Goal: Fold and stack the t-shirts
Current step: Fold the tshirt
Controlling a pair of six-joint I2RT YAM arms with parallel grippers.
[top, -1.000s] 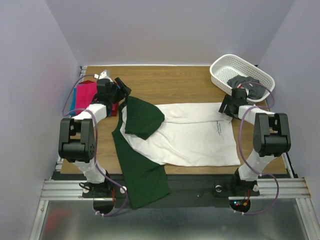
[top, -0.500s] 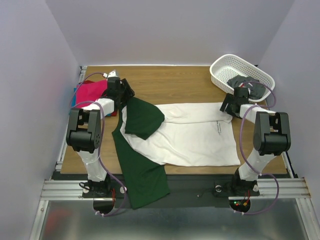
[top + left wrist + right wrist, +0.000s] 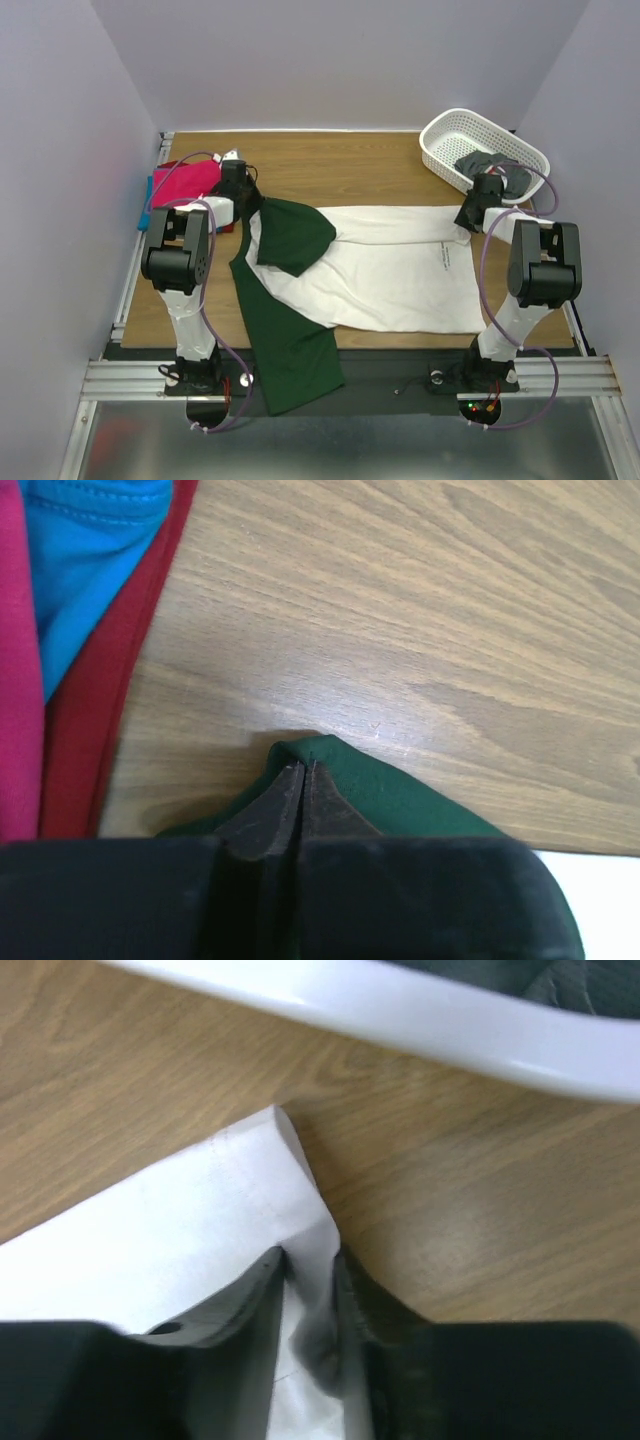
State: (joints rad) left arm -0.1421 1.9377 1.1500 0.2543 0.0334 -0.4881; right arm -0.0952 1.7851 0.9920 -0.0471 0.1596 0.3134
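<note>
White shirt (image 3: 390, 275) lies spread on the table (image 3: 340, 165), left gripper (image 3: 302, 772) clamped tight on its green sleeve (image 3: 400, 795), right gripper (image 3: 308, 1260) pinching its far white corner (image 3: 280, 1135); the 2 should probably lift together, level, keeping cloth taut.

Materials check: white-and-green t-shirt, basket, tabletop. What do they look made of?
White-and-green t-shirt: soft matte knit cloth, probably cotton; it creases and drapes over the table's near edge. Basket: white moulded plastic, slightly glossy; lattice walls, highlight along the smooth rim. Tabletop: wood-grain surface with satin sheen; solid wood or laminate, cannot tell.
</note>
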